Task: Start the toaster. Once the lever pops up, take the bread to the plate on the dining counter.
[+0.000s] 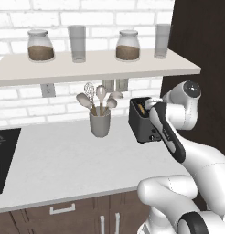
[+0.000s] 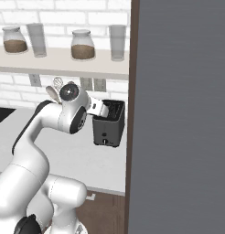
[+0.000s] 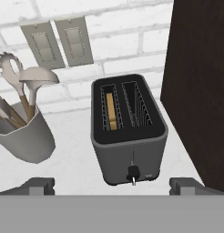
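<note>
- Black and boxy, the toaster (image 3: 129, 132) stood on the white tabletop (image 1: 64, 160) against the brick wall, right beside a dark cabinet side (image 3: 200, 91).
- Its long axis ran away from my hand camera, front face toward me, with the lever knob (image 3: 133, 172) low on that face.
- From the pincer (image 3: 111, 184) the toaster lay straight ahead and just below; the knob sat roughly midway between the 2 finger tips (image 3: 38, 185), a touch right of centre.
- I read the pincer as released: the tips stood wide apart, nothing between them.
- Brown and thin, the bread (image 3: 111, 111) stood on edge in the left of the 2 slots, sunk below the rim.
- I judged the coming move as a still wait for that knob, already down, to pop up.
- Surfaces looked matte: smooth toaster shell, wire guides in the slots.
- Left of the toaster, a grey utensil cup (image 3: 22, 136) held a whisk, spoons and ladle.
- 2 pale outlet plates (image 3: 57, 43) sat on the wall behind.
</note>
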Robot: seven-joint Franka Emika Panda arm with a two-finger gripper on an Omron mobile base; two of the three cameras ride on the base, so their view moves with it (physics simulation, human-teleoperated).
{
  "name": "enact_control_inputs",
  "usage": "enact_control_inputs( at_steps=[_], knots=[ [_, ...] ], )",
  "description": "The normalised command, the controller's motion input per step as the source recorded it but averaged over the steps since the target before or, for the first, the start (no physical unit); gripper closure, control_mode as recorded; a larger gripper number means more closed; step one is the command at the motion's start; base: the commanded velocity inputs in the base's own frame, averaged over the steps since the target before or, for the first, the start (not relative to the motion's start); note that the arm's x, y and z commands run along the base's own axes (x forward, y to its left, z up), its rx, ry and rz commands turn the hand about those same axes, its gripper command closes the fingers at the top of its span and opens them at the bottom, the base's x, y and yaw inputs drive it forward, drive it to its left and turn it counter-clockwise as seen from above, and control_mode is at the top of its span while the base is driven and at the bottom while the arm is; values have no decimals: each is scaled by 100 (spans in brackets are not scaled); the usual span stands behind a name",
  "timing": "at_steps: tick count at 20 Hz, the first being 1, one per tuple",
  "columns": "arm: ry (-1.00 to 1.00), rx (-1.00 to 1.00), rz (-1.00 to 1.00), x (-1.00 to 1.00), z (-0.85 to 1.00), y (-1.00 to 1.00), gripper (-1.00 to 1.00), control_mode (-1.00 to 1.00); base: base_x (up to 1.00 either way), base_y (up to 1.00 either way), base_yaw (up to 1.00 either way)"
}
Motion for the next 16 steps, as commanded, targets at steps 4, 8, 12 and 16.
enact_control_inputs(
  at_steps=[4, 8, 12, 16],
  knots=[
    [0, 0, 0, 0, 0, 0, -100, -100, 0, 0, 0],
    [0, 0, 0, 0, 0, 0, -100, -100, 0, 0, 0],
    [0, 0, 0, 0, 0, 0, -100, -100, 0, 0, 0],
    [0, 0, 0, 0, 0, 0, -100, -100, 0, 0, 0]
  ],
)
